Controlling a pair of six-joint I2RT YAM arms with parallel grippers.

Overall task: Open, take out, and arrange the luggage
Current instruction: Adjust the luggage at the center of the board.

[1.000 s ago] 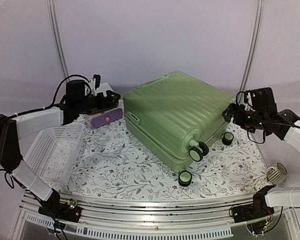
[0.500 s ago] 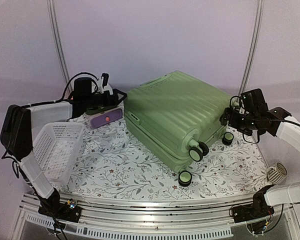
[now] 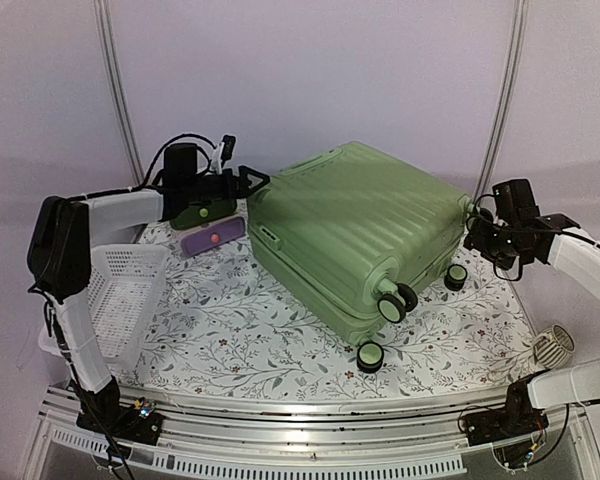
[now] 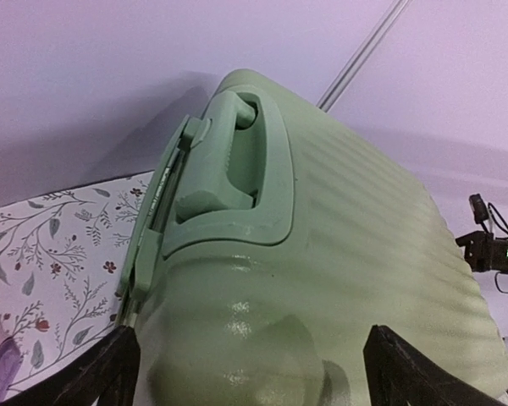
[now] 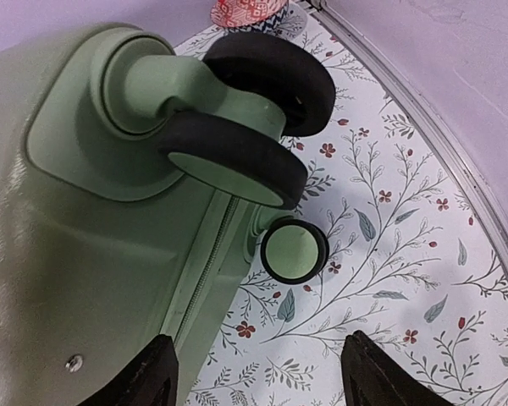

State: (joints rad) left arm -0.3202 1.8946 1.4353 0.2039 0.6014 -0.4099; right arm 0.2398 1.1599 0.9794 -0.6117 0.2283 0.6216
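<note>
Overhead view: the light-green luggage (image 3: pixel 355 225) lies flat and closed on a floral cloth (image 3: pixel 250 330), filling the middle of the table. The left gripper (image 3: pixel 252 182) hovers at its far-left corner, jaws spread wide, holding nothing. The right gripper (image 3: pixel 472 232) sits at the luggage's right end, near a wheel (image 3: pixel 457 276), jaws apart and empty. A white basket (image 3: pixel 110 300) stands at the left edge. A small purple-fronted box (image 3: pixel 212 232) lies just beside the luggage, under the left arm. A white ribbed object (image 3: pixel 553 347) sits at the near right.

Left wrist view: the green handle (image 4: pixel 237 169) lies in its recess, straight ahead. The black fingers (image 4: pixel 406 372) stand far apart, in front of the shell.

Right wrist view: a black double wheel (image 5: pixel 237 152) juts from the luggage corner. A closed zip (image 5: pixel 199 271) runs down the seam. The fingers (image 5: pixel 148 376) stand apart, the right one over bare cloth, the left one in front of the shell.
</note>
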